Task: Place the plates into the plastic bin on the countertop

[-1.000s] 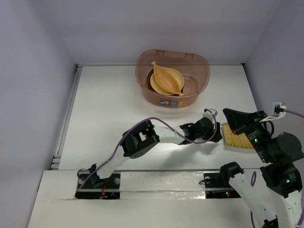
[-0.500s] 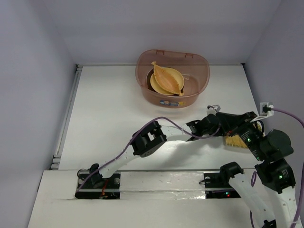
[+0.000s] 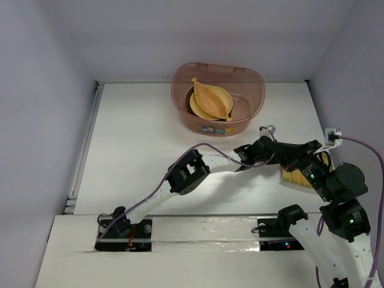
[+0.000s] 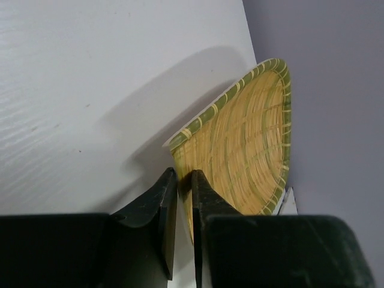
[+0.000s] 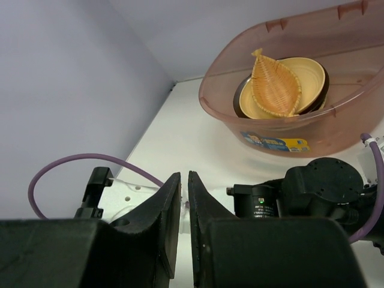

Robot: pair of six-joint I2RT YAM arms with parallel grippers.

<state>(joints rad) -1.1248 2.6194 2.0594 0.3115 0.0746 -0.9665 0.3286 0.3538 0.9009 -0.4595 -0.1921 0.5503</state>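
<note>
Left gripper [image 4: 183, 174] was clamped on the near edge of the yellow woven rectangle plate [image 4: 246, 150]. On my left wrist feed I could see the rim running straight down between the two fingers. The plate was tilted up off the countertop [image 4: 90, 90], throwing a shadow to its left. Its far side sat near the pale wall [image 4: 324, 72] at the right of the frame.

From the top camera, the left arm [image 3: 186, 177] stretched from the lower left across to the right side. There the woven plate [image 3: 297, 177] peeked out from under the right arm [image 3: 345, 198], which covered most of it.

The plastic bin [image 3: 180, 114] stood at the top centre, well apart from the woven plate. Inside it, the orange leaf-shaped plate [image 3: 211, 101] lay on the round yellow-orange plate [image 3: 198, 109].

Right gripper [image 5: 184, 177] had its fingers drawn almost together, just a slit between them and nothing in it. It faced the bin, upper right on that feed, with the sticker [image 5: 273, 142] on the bin's front wall.
</note>
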